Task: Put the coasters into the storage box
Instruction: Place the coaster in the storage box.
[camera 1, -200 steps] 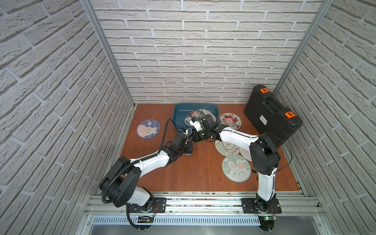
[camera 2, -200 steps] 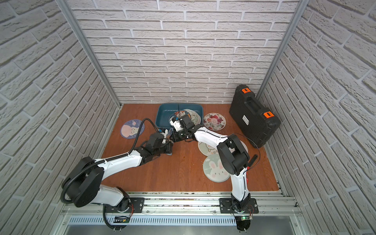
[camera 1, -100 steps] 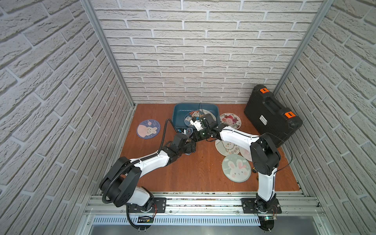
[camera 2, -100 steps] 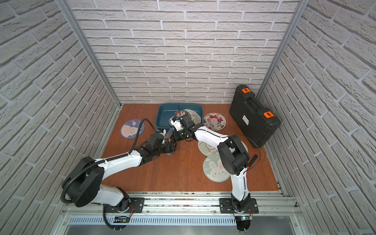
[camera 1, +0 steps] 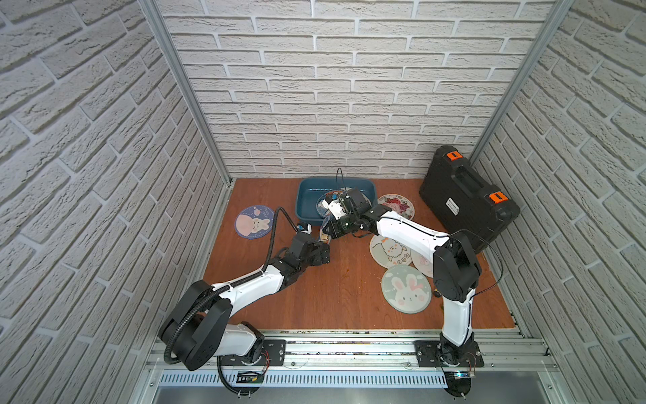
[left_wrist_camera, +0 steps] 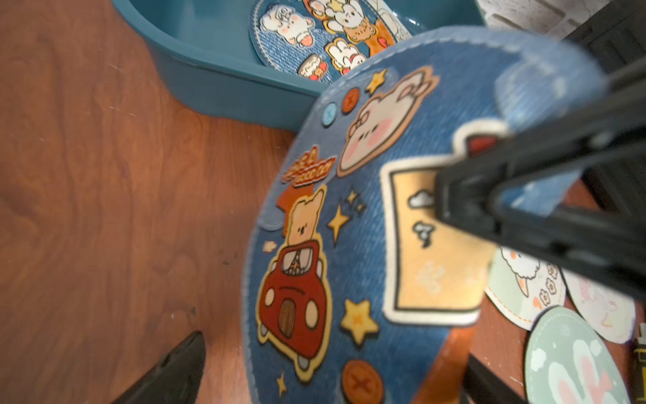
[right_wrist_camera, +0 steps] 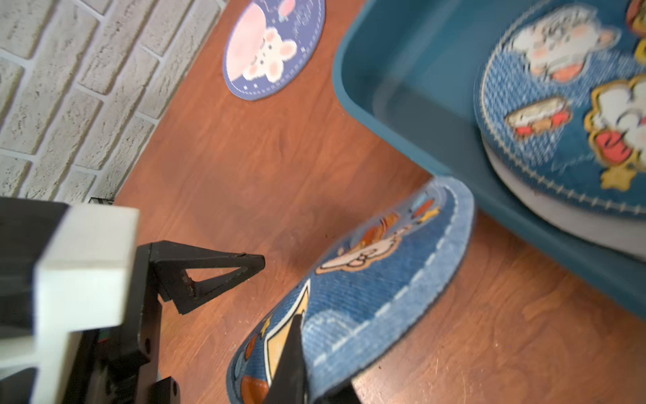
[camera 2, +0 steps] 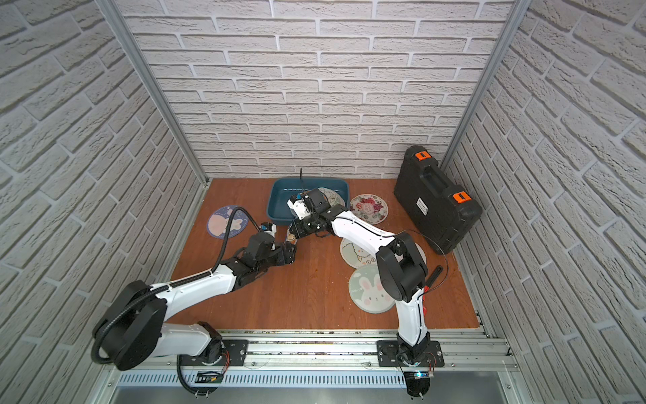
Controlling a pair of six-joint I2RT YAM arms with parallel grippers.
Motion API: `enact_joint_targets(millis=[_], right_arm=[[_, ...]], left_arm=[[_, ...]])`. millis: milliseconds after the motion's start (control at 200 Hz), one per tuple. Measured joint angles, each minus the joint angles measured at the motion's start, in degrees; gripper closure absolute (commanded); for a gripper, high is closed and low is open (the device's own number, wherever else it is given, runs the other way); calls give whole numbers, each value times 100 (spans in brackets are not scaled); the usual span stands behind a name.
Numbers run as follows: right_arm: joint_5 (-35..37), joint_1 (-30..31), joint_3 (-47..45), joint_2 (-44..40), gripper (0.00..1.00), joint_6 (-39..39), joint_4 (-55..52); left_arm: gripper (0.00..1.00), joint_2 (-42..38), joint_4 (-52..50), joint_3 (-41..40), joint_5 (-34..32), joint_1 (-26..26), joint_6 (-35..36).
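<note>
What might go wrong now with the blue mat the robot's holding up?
1. The right gripper pinches the blue mat by one side only, and the mat bends, so it might slip out onto the table.
2. The mat hangs low beside the box wall, so it may bump that wall on the way in.
3. The open left gripper is close by and could snag it.

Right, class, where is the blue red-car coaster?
In the right wrist view the coaster is pinched in the right hand, tilted outside the storage box, near the open left hand.
</note>
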Motion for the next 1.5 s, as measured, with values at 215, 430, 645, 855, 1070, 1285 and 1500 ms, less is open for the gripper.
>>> enact_joint_targets(millis=[215, 430, 645, 855, 1070, 1285, 1500], right_arm=[[310, -13, 514, -2, 94, -179, 74], [697, -83, 890, 11, 94, -269, 319], [815, -201, 1875, 516, 94, -278, 682], [868, -319, 2583, 1355, 94, -293, 839], [938, -581, 2826, 2166, 94, -175, 903], [1165, -997, 2605, 2522, 94, -9, 826], [1670, -1246, 2404, 2522, 93, 7, 505]], left_arm=[[2, -144, -50, -177, -101, 74, -2], [2, -162, -120, -354, -138, 142, -22], [2, -339, -127, -514, -160, 219, -72], [2, -546, -127, -658, -181, 302, -107], [2, -671, -177, -728, -212, 332, -109], [2, -675, -199, -728, -223, 345, -109], [2, -651, -223, -728, -229, 365, -107]])
